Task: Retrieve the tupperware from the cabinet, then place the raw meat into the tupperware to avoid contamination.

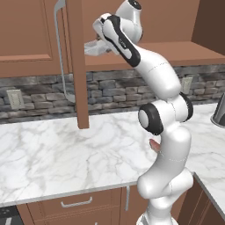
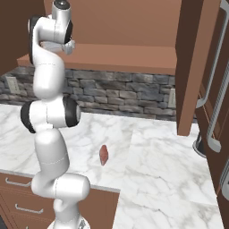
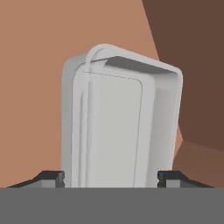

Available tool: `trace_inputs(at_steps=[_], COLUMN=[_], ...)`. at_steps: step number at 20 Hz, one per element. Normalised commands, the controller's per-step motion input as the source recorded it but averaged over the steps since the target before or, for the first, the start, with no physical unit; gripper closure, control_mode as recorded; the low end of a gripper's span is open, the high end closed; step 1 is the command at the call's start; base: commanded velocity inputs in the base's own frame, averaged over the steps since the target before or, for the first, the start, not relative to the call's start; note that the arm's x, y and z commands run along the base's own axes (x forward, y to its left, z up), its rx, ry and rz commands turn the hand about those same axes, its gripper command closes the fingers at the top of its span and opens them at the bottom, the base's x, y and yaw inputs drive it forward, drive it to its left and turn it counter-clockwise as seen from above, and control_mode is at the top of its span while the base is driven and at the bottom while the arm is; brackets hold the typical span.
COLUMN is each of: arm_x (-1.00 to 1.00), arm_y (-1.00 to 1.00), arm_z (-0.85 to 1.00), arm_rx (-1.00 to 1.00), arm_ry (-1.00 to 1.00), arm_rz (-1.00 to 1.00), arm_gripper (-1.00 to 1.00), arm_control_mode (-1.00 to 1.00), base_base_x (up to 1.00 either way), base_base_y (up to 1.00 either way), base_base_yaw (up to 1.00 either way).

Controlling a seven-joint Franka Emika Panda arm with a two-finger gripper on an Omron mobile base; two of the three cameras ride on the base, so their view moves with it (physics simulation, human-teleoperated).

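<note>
The arm reaches up into the open cabinet (image 1: 26, 39), whose door (image 1: 74, 66) stands swung out toward the room above the marble counter (image 1: 52, 154). In the hand view the gripper (image 3: 111, 177) has its two fingertips (image 3: 50, 177) spread wide, one on each side of the near end of the tupperware (image 3: 120, 127), which lies on the cabinet's wooden shelf (image 3: 30, 87). The tips sit just beside the container's walls; whether they press on it I cannot tell. From the left base view the tupperware (image 1: 94, 47) shows as a pale shape on the shelf just ahead of the hand. The raw meat (image 2: 104, 154) lies on the counter below, near the arm's base and well apart from the container. A stone backsplash (image 2: 120, 96) runs behind the counter.
</note>
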Motion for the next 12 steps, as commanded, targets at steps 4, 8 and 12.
trace_inputs(at_steps=[4, 8, 12], arm_x=[0.0, 0.0, 0.0], arm_y=[0.19, 0.18, 0.2], arm_z=[-0.54, -0.57, -0.55], arm_rx=[0.0, 0.0, 0.0], arm_ry=[0.12, 0.12, 0.1], arm_rz=[0.0, 0.0, 0.0], arm_gripper=[1.0, 1.0, 1.0], arm_control_mode=[-1.0, -1.0, -1.0], base_base_x=[0.0, 0.0, 0.0], base_base_y=[0.0, 0.0, 0.0], base_base_yaw=[0.0, 0.0, 0.0])
